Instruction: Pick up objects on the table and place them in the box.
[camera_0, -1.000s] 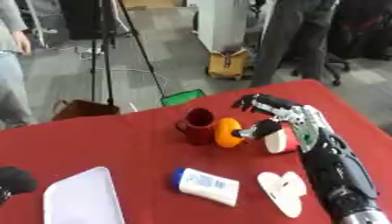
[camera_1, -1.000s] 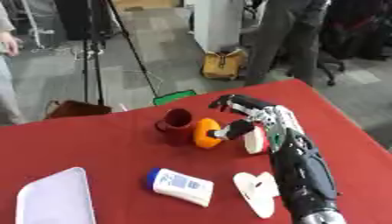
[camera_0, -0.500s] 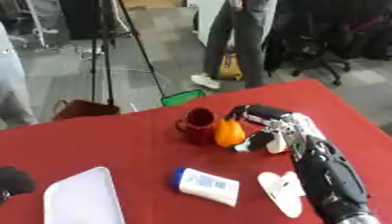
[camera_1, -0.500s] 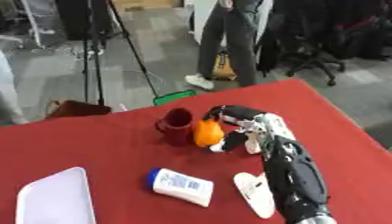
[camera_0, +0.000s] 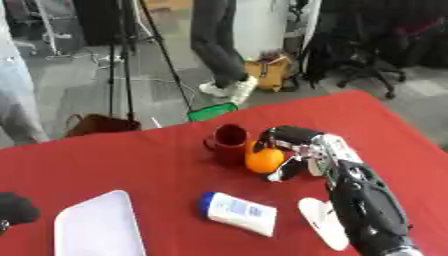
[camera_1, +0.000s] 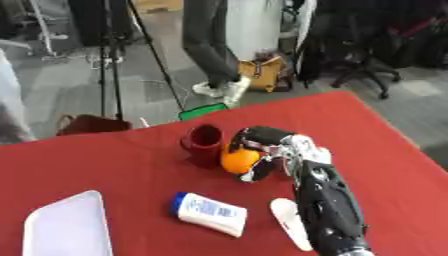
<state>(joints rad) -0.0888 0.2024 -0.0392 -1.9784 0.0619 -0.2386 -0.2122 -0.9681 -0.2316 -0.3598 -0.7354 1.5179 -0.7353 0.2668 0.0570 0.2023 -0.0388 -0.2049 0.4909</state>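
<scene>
No brand name or writing can be read on anything here; the white bottle (camera_0: 239, 213) has a blue cap and a pale blue label patch whose print is too blurred to make out.

The right robot hand (camera_0: 302, 148) reaches in from the lower right over the red table (camera_0: 131, 165), its fingers curled round the far and right side of one orange (camera_0: 263, 159). The thumb side presses low against the fruit, and the part of the orange under the fingers is hidden. Whether the orange is off the cloth or sits on it cannot be told.

Just left of the robot hand, touching or nearly touching the orange, stands one dark red mug (camera_0: 228, 143), upright. Below and left of the hand lies the one white bottle on its side. Below the hand, beside the forearm, lies one flat white object (camera_0: 322, 228); the arm covers part of it and its kind is unclear. Far to the left, one white tray (camera_0: 98, 229) is cut off by the bottom edge. At the left edge a dark rounded shape (camera_0: 16, 209) shows only partly; it may be the left robot hand, but its fingers cannot be judged.
</scene>
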